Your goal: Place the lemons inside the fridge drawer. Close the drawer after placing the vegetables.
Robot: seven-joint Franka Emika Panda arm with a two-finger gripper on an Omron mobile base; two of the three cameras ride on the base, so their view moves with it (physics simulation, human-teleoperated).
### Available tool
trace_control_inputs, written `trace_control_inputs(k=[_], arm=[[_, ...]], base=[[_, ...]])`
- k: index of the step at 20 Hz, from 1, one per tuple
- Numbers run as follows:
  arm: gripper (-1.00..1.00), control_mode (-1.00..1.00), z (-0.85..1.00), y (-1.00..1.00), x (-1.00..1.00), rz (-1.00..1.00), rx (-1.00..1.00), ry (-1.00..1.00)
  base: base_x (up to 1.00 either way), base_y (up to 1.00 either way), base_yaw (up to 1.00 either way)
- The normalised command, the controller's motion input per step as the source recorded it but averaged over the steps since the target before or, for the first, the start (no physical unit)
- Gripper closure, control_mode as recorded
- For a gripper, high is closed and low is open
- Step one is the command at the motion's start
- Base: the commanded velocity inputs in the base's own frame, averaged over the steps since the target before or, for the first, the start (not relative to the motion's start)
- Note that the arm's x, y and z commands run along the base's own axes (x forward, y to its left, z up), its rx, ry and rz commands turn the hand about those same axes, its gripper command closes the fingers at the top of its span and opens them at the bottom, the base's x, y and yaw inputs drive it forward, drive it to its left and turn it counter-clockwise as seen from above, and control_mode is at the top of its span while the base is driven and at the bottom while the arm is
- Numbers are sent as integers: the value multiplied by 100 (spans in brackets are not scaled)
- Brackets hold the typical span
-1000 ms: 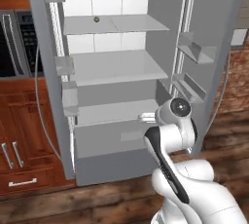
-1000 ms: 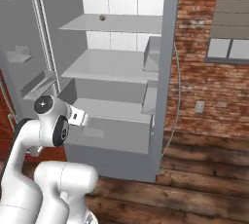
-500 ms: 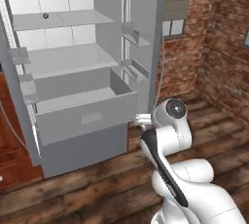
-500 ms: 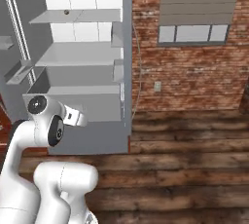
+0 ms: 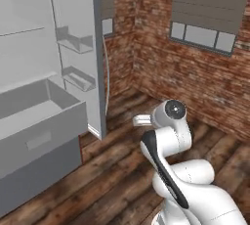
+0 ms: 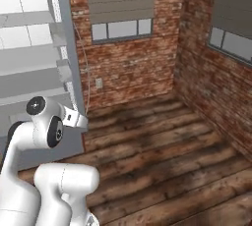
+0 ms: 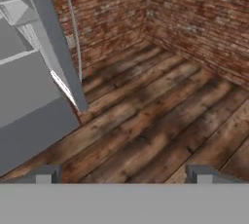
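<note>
A: What sits farthest left?

B: The fridge drawer, pulled out from the open fridge. It is a wide light-grey bin with a small rectangular mark at the middle of its flat front. What shows of its inside is bare grey. In the hand view the same drawer lies at the left edge.

A: And next to it?

B: The fridge door stands swung open, edge toward us, with two small shelves on its inner face. Its grey edge ends above the wooden floor just beside the drawer's right corner.

A: Any lemons?

B: I cannot find any, in the drawer or on the floor.

A: Where is the arm?

B: Right of the drawer, well apart from it, folded over its white base above the floorboards.

A: The gripper?

B: The gripper is spread wide with nothing between its fingertips; beyond them there are floorboards.

A: Farther right?

B: Brick walls meeting in a corner, with shuttered windows.
</note>
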Motion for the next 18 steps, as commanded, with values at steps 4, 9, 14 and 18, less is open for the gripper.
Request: trace_control_inputs(k=[4, 9, 14, 18], arm=[[-100, 100, 0, 0, 0, 0, 0, 0], [-100, 100, 0, 0, 0, 0, 0, 0], [-100, 100, 0, 0, 0, 0, 0, 0], [-100, 100, 0, 0, 0, 0, 0, 0]], base=[[0, -80, -54], [15, -100, -32], [39, -100, -15], [41, -100, -10]])
